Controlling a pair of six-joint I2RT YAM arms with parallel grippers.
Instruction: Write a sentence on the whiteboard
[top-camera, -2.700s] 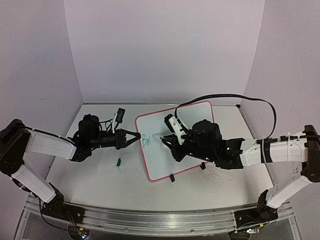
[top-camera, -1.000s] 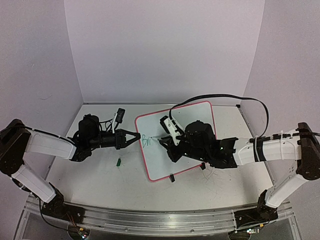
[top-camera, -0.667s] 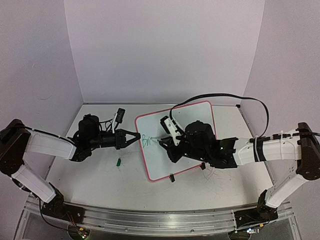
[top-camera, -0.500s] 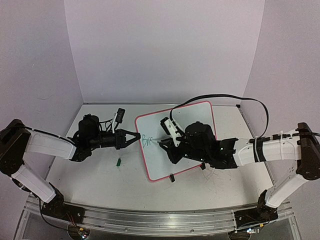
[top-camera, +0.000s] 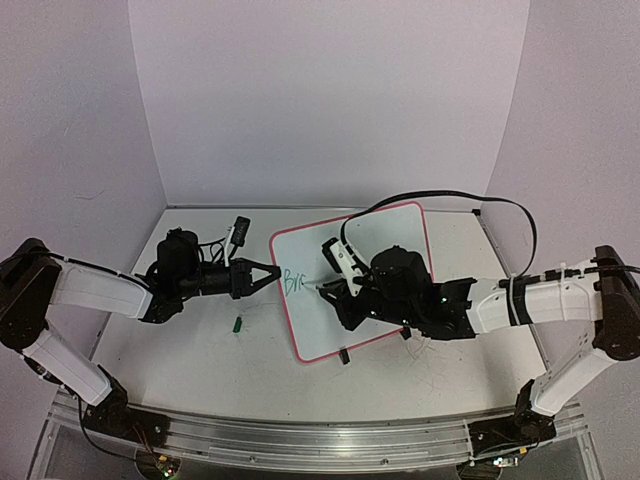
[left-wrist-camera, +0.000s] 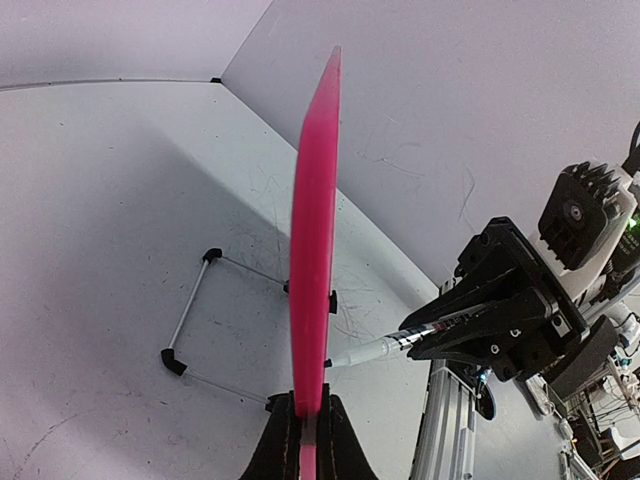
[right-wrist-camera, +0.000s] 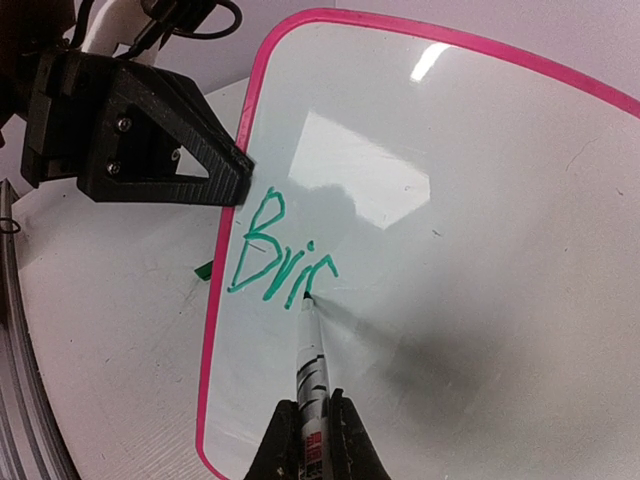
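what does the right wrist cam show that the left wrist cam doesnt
Only the right wrist view shows the whiteboard face and the green writing, with the marker tip on the last letter. Only the left wrist view shows the board edge-on, with its wire stand on the back side. Both show the pink frame, the marker, the left fingers clamped on the board's edge, and the right fingers shut on the marker.

White table (top-camera: 200, 370): whiteboard (top-camera: 312, 325) standing, green cap (top-camera: 237, 323) lying nearby
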